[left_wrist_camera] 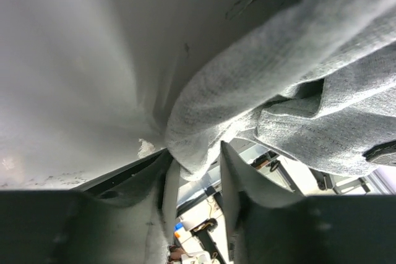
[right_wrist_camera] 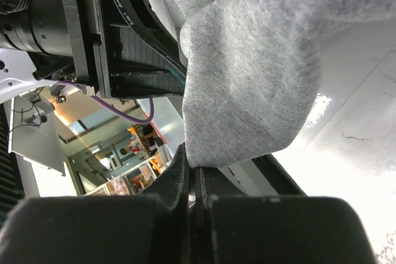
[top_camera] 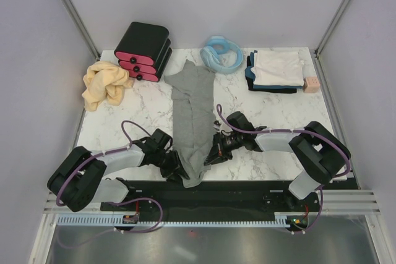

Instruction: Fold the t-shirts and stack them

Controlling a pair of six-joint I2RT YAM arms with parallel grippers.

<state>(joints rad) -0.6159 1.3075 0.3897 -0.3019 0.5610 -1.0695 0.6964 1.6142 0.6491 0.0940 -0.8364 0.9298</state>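
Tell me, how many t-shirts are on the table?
4 clearly: grey one in the centre, yellow one crumpled far left, white one atop a dark one far right. More may hide beneath.

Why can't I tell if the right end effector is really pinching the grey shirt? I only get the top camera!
Observer: The right wrist camera shows it. The right end effector has its jaws pressed together on an edge of the grey t-shirt.
Operator: What about the left one? The shirt hides it from me.
Observer: On the left wrist camera, the left end effector has its jaws apart, with a fold of the grey t-shirt hanging between them. I cannot tell whether they squeeze it.
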